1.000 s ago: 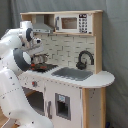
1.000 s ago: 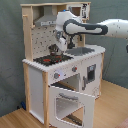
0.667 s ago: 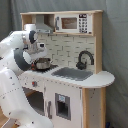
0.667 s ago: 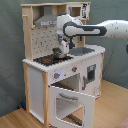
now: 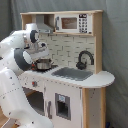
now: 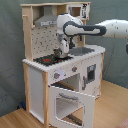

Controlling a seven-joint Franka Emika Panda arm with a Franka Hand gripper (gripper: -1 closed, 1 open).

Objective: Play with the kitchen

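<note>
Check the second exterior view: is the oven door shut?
No, the oven door hangs open, swung down and outward from the front of the kitchen.

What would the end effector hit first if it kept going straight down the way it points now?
Most likely the small pot on the stovetop: in both exterior views the end effector points down right over it. Whether it already touches the pot cannot be told.

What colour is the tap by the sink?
The tap is black, curved over the grey sink. It shows best in the first exterior view.
</note>
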